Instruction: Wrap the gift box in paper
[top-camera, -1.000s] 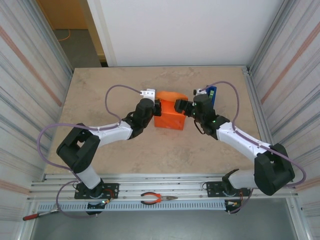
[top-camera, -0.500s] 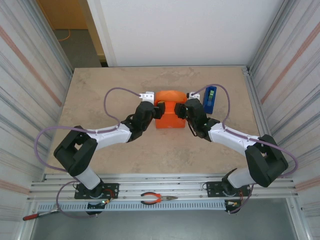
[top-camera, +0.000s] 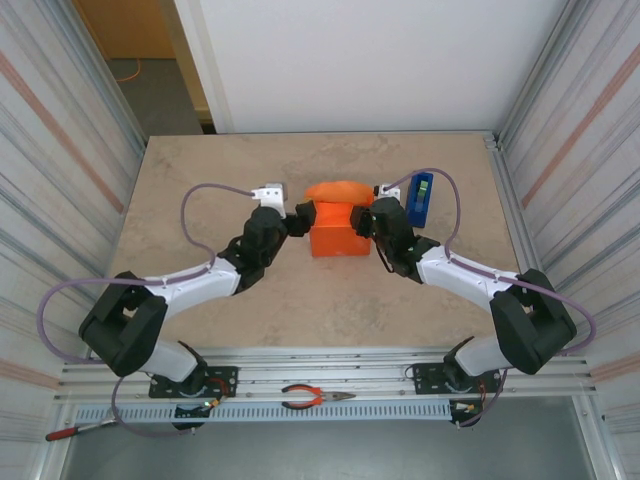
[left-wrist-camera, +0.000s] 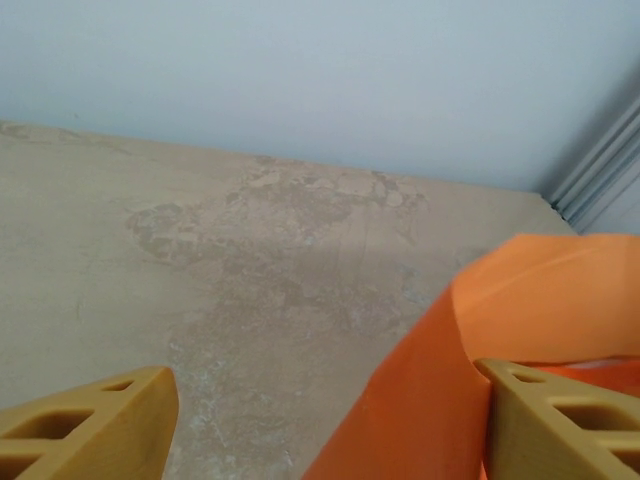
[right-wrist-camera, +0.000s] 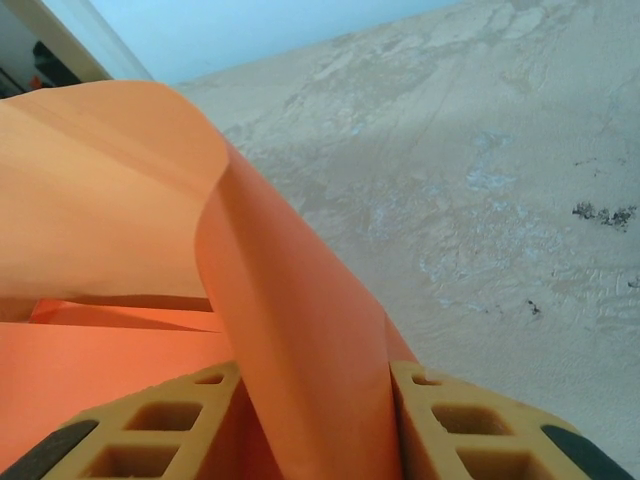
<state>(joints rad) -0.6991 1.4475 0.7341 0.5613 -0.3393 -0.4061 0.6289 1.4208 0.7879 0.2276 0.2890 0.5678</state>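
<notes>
The gift box stands mid-table as a compact orange block, covered by the paper, whose far flap arches loosely over its top. My left gripper is at the box's left side, open; in the left wrist view its gripper has wide-apart jaws, and the paper lies against the right finger. My right gripper is at the box's right side. In the right wrist view that gripper is shut on a raised fold of paper.
A blue tape dispenser stands just right of the right gripper. Orange-handled pliers and a red-handled tool lie on the rail by the arm bases. Ribbed walls line both table sides.
My left gripper opened, let go of the paper and drew back to the left. My right gripper moved in to the box's right side and closed on the paper fold.
</notes>
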